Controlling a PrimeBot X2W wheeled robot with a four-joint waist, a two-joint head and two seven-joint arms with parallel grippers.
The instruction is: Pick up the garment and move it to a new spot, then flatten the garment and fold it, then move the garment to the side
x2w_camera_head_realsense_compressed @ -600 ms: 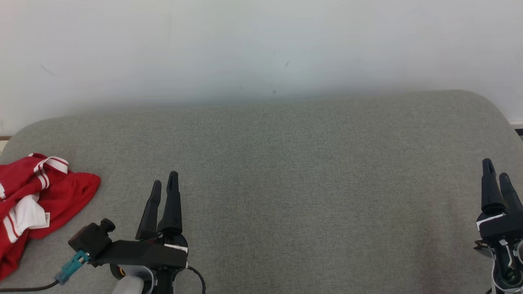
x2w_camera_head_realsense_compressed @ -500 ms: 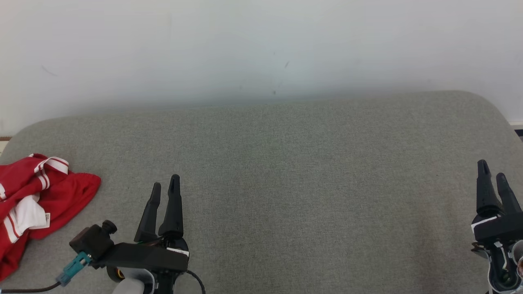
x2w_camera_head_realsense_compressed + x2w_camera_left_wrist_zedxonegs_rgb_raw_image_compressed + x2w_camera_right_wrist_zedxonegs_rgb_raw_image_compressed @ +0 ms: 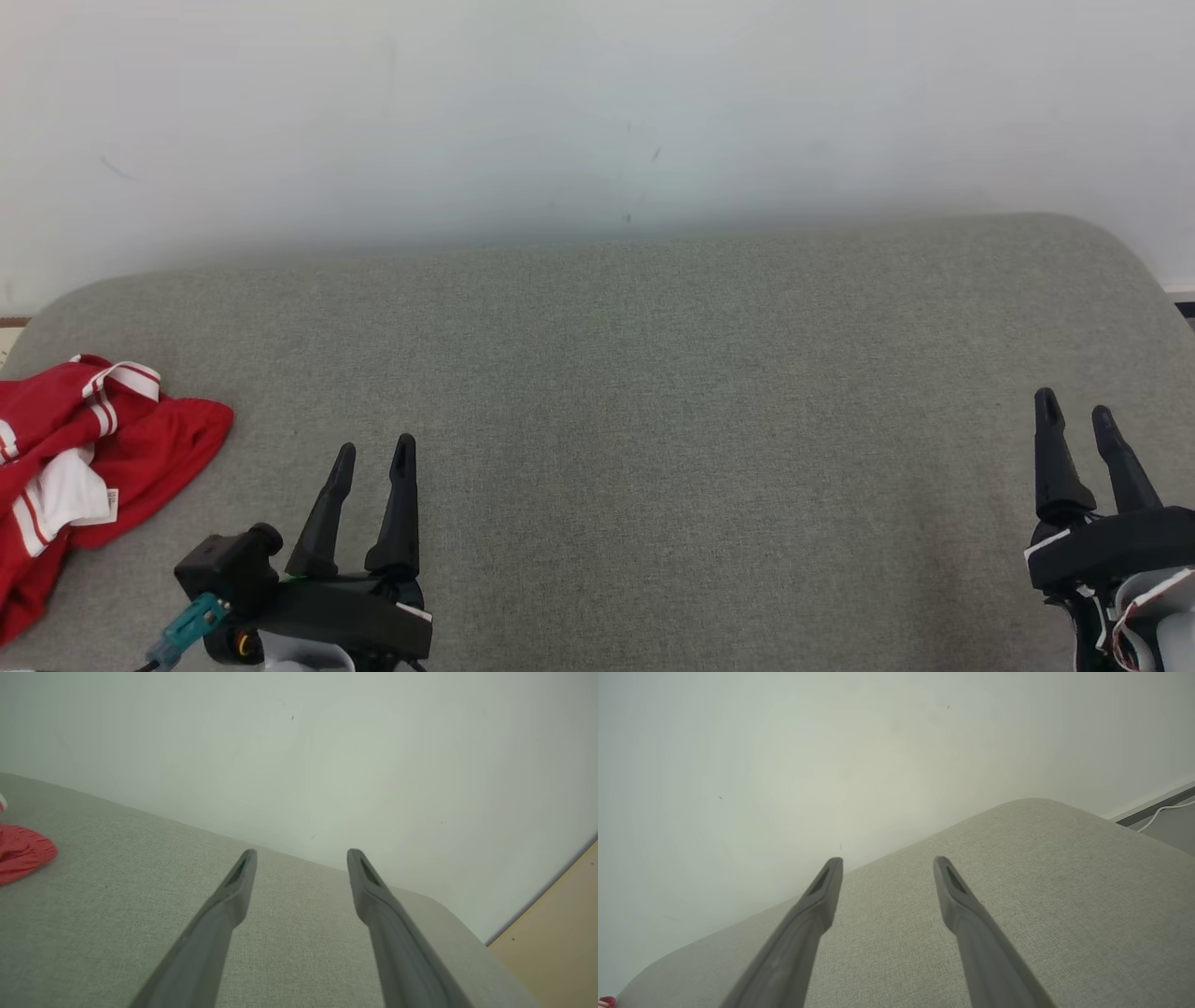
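Found the red garment (image 3: 103,457) crumpled at the left edge of the padded surface (image 3: 653,373), toward the front corner. Noted left tool (image 3: 375,444) and right tool (image 3: 1074,403) both spread, empty, along the front edge. Judged best: carry left tool over, pinch a thick fold, lift clear.

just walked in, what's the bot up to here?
Nothing is being handled right now. A crumpled red and white garment lies untouched at the left edge of the grey padded surface. The left jaws stand open over the padding to the garment's right, apart from it. The right jaws stand open at the far right. Both are empty, so the pickup has not begun.
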